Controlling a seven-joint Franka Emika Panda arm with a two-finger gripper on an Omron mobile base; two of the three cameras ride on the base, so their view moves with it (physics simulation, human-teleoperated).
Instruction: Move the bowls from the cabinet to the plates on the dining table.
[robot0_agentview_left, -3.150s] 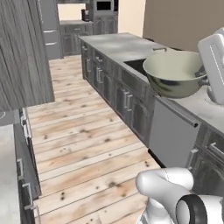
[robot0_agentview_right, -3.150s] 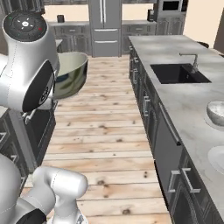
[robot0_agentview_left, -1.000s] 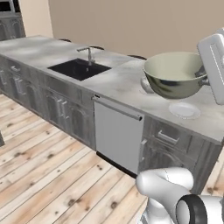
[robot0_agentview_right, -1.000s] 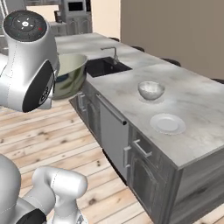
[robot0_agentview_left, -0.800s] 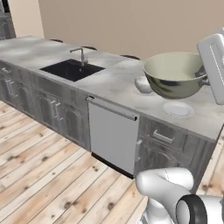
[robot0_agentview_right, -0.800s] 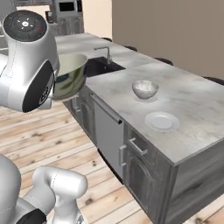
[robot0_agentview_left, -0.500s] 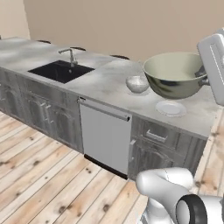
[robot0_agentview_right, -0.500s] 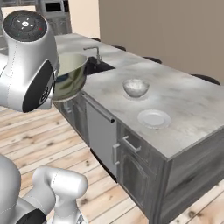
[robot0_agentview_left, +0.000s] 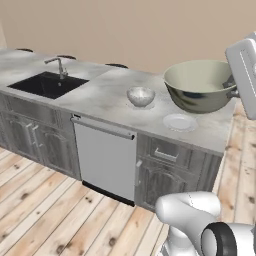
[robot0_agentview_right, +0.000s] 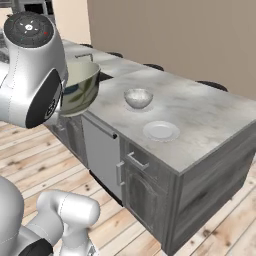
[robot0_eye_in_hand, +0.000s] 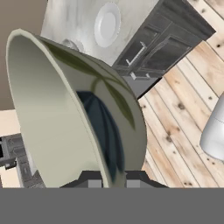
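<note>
Bowl (robot0_agentview_left: 200, 85), cream-rimmed with greenish mottled outside, held in the air by the gripper (robot0_eye_in_hand: 114, 180), jaws pinched shut on its rim. In the left base view its mouth opens upward, tipped slightly; in the hand view the rim runs edge-on from 6 toward 11 o'clock. It hangs off the surface's (robot0_agentview_left: 100, 95) near edge in the right base view (robot0_agentview_right: 77, 89). Marbled bowl (robot0_agentview_left: 140, 96) sits upright on the surface. Empty plate (robot0_agentview_left: 179, 122) lies near it at 4 o'clock. Left base view shows the sink (robot0_agentview_left: 47, 84) and faucet (robot0_agentview_left: 59, 66). Hand view shows the plate (robot0_eye_in_hand: 107, 24) at 12 o'clock, cabinet fronts (robot0_eye_in_hand: 153, 48) and wood floor (robot0_eye_in_hand: 183, 113).
</note>
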